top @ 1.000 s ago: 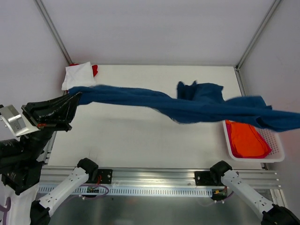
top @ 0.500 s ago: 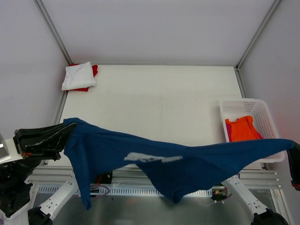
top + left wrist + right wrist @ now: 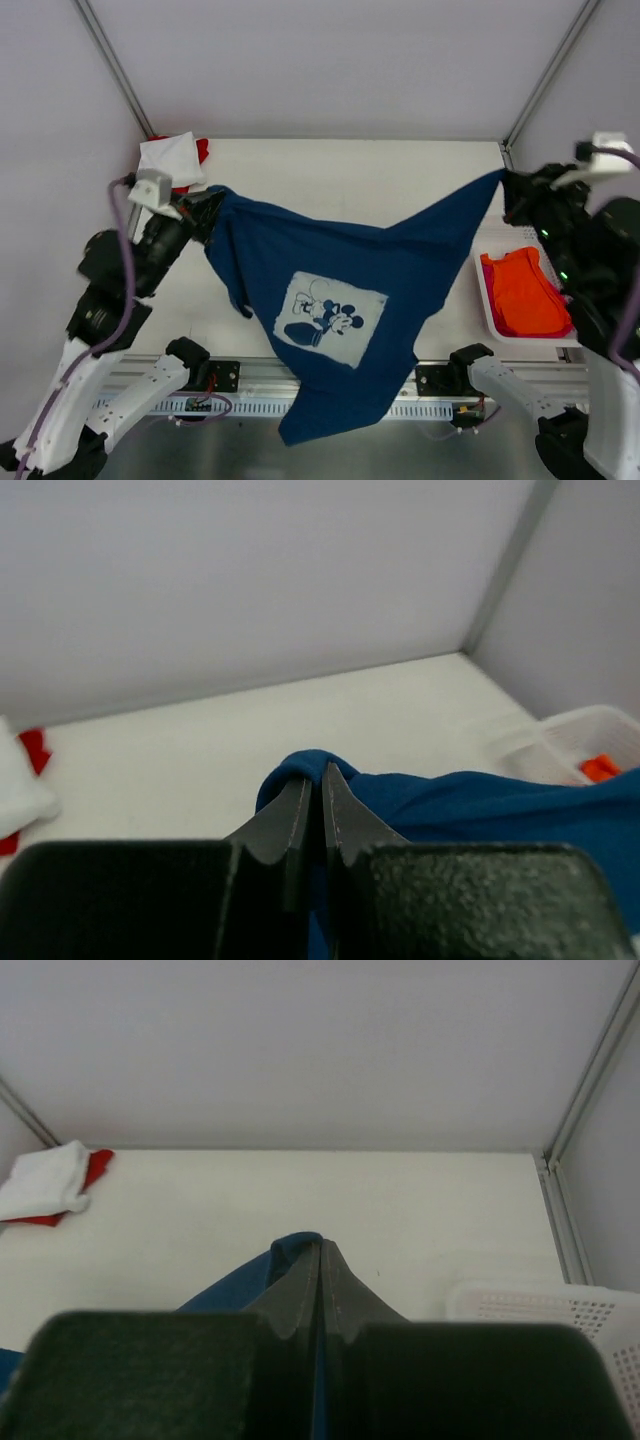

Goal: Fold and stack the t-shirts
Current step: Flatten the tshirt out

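Top external view: where is the navy tee (image 3: 340, 270)?

It hangs in the air above the table (image 3: 350, 180), stretched between the two arms. Its pale square print (image 3: 330, 312) faces the camera, tilted. The lowest corner droops past the table's near edge, over the rail between the arm bases.

Who holds it?

Both. The left gripper (image 3: 205, 205) pinches the cloth at the tee's upper left, near the far-left corner of the table. The right gripper (image 3: 508, 185) pinches the upper right point, near the far-right corner.

Are the jaws clenched?

Yes. In the left wrist view the fingers (image 3: 300, 820) press together on a fold of navy cloth, which bulges just past their tips. The right wrist view shows the same: jaws tight, a navy loop at the tips.

What else is there?

A folded white tee (image 3: 165, 160) lies at the far-left corner on top of a red tee (image 3: 202, 150), whose edge peeks out. A basket (image 3: 530, 341) sits at the right edge with an orange tee (image 3: 522, 290) inside. The navy cloth covers part of the basket's left side.
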You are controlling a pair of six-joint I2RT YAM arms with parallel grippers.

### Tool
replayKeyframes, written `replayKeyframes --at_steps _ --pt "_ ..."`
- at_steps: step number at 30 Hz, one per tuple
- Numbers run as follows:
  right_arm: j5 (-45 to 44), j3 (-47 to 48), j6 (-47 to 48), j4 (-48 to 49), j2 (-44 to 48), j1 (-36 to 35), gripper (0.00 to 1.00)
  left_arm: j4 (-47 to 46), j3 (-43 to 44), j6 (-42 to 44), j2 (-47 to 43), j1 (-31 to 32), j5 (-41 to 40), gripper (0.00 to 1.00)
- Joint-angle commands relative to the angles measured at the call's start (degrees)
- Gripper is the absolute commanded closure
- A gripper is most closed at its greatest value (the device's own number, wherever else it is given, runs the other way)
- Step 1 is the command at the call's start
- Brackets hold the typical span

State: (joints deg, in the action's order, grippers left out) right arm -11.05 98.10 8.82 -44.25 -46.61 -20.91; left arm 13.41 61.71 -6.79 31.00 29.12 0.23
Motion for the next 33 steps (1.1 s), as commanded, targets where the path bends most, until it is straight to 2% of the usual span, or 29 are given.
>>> replayKeyframes --at_steps 1,2,5,8,9,10,11,12,16,22,26,30,31,32,33 --pt "-7.1 -6.1 1.0 10.0 -9.4 0.1 1.00 -6.5 -1.8 3.6 12.4 -0.6 -18.7 1.00" --pt "-7.9 -7.5 0.8 11.3 -13.6 0.2 1.00 -7.4 -2.0 3.7 18.3 -0.6 -23.0 1.00" --pt "-11.7 -13.3 0.8 18.0 -21.4 0.1 1.00 -10.6 -3.1 1.6 29.9 -0.8 -26.8 1.00" --pt "-15.7 -16.1 1.5 24.8 -28.4 0.2 1.00 -17.3 -3.0 0.3 41.3 -1.6 -26.2 1.00" --pt "-17.0 -15.8 1.7 25.8 -33.8 0.2 1.00 -18.8 -2.0 0.2 44.7 -1.9 -26.3 1.00" --pt "-18.7 -15.3 2.5 27.9 -36.8 0.2 1.00 -19.6 -0.3 0.5 48.1 -2.2 -26.4 1.00" --pt "-20.0 -13.1 3.0 28.4 -39.8 0.3 1.00 -19.2 1.8 0.6 55.3 -2.4 -26.5 1.00" --pt "-22.5 -11.4 3.4 28.5 -46.4 0.6 1.00 -18.8 6.6 1.1 59.0 -2.7 -26.3 1.00" --pt "-26.7 -1.5 4.8 28.4 -60.2 1.7 1.00 -16.2 18.8 2.7 77.0 -4.4 -25.4 1.00" --pt "-29.0 12.4 7.1 28.3 -74.3 4.1 1.00 -14.3 36.2 6.2 91.8 -6.5 -21.3 1.00" --pt "-33.3 19.5 9.9 28.9 -80.2 4.7 1.00 -13.8 43.3 8.3 97.7 -8.6 -20.3 1.00" --pt "-33.9 21.8 12.5 35.2 -83.5 5.9 1.00 -12.0 47.2 7.1 100.1 -13.4 -18.1 0.99" --pt "-34.0 22.7 13.2 36.3 -84.1 6.0 1.00 -12.1 47.8 7.0 100.8 -14.3 -17.5 0.89" --pt "-34.1 24.0 13.8 36.8 -85.0 6.1 0.99 -12.0 48.8 7.0 101.1 -15.1 -16.4 0.69" --pt "-34.4 25.5 14.6 36.8 -86.9 6.2 0.89 -11.7 49.2 4.4 101.4 -16.8 -16.1 0.40"
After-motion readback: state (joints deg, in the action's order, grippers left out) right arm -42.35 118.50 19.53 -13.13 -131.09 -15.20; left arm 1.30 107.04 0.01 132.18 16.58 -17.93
